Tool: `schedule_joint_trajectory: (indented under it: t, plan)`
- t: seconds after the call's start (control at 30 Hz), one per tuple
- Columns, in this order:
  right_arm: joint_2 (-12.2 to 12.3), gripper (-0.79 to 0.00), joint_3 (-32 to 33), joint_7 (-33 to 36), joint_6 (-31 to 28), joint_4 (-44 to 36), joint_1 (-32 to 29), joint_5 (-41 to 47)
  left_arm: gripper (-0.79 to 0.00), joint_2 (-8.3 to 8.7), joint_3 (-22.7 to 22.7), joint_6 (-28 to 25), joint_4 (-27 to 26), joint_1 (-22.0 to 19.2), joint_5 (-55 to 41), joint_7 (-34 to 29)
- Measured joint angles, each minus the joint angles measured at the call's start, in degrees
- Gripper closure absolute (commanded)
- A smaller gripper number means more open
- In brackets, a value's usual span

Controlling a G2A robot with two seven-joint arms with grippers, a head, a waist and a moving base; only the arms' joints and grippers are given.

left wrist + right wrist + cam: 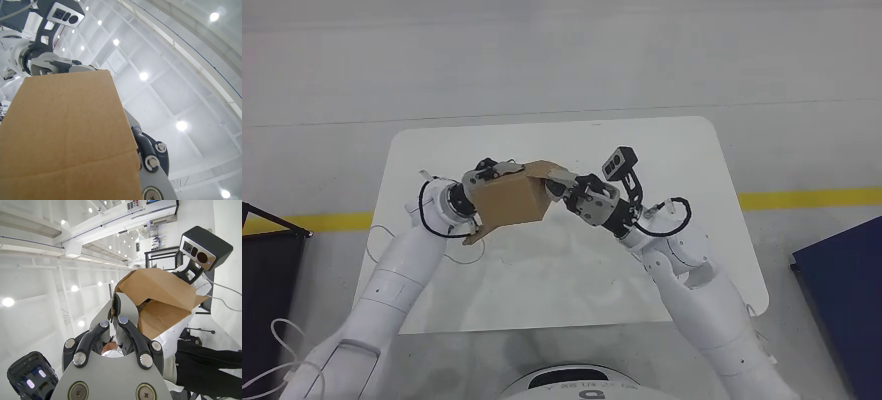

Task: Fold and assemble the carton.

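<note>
The brown carton (pixel 510 200) hangs above the white table (pixel 662 280), held between both arms. At the carton's left end is my left gripper (pixel 490 170), shut on a wall; in the left wrist view one finger (pixel 130 118) lies along the edge of the broad panel (pixel 66 123), which hides the other finger. My right gripper (pixel 554 183) is shut on the carton's right end. In the right wrist view its two fingers pinch a torn cardboard edge (pixel 114 308), and the carton (pixel 160 285) stands open-ended beyond with a flap hanging inward. The right gripper (pixel 83 68) also shows beyond the panel's far edge.
The table's front and right parts are bare. A yellow floor line (pixel 812 198) runs under the table. A dark blue object (pixel 842 290) stands on the floor at the right, and a dark frame (pixel 262 250) at the left.
</note>
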Motion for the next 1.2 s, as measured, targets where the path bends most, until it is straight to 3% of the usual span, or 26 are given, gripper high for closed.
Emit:
schedule_joint_trajectory:
  t: [0.1,0.13,0.23,0.3,0.37,0.77,0.9,0.93,1.0,1.07,1.1,1.13,1.2]
  plan:
    - [0.3,0.000,0.6,0.4,2.1,-0.9,-0.4,-0.4,0.000,-0.04,0.1,0.0,0.0,-0.1,0.0,0.0]
    - [0.3,-0.089,0.7,0.4,2.3,-1.1,-0.5,-0.5,0.000,-0.06,0.2,0.0,0.0,-0.2,0.0,0.0]
    - [0.4,-0.209,0.8,-0.7,1.6,-1.1,-0.6,-1.3,0.000,-0.13,0.7,0.1,-0.1,-0.3,-0.4,0.1]
    - [0.4,-0.656,0.7,-1.5,1.0,-1.1,-0.5,-1.8,0.000,-0.14,1.0,0.2,-0.2,-0.4,-0.6,0.2]
    - [0.3,-0.785,0.9,-2.4,-0.3,-1.0,-0.5,-2.0,0.000,-0.13,1.3,0.1,-0.1,-0.5,-0.9,0.1]
    - [0.3,-0.785,0.8,-2.0,-4.5,-0.1,-0.7,-0.8,0.000,0.13,2.3,-0.2,-1.0,-0.2,-0.8,-0.2]
    - [0.2,-0.720,0.5,-1.2,-4.8,0.4,-0.6,0.2,0.000,0.20,2.3,-0.2,-1.6,0.1,0.1,-0.2]
    - [0.2,-0.631,0.4,-1.0,-4.8,0.5,-0.7,0.3,0.000,0.20,2.3,-0.2,-1.8,0.2,0.1,-0.2]
    - [0.3,-0.360,0.5,-0.7,-4.9,0.5,-0.8,0.4,0.000,0.20,2.2,-0.2,-2.2,0.4,0.2,-0.2]
    - [0.4,-0.197,0.7,-0.3,-5.0,0.2,-1.3,0.8,0.000,0.20,2.1,-0.2,-2.6,0.7,0.3,-0.2]
    - [0.4,-0.071,0.8,-0.1,-5.0,0.1,-1.5,1.0,0.000,0.20,2.0,-0.2,-2.8,0.8,0.3,-0.2]
    - [0.5,0.000,1.1,0.2,-4.9,-0.1,-1.9,1.1,0.000,0.20,2.0,-0.2,-3.0,1.0,0.3,-0.2]
    - [0.6,0.000,1.4,1.0,-4.6,-0.5,-2.5,1.3,0.000,0.21,1.9,-0.2,-3.3,1.2,0.4,-0.2]
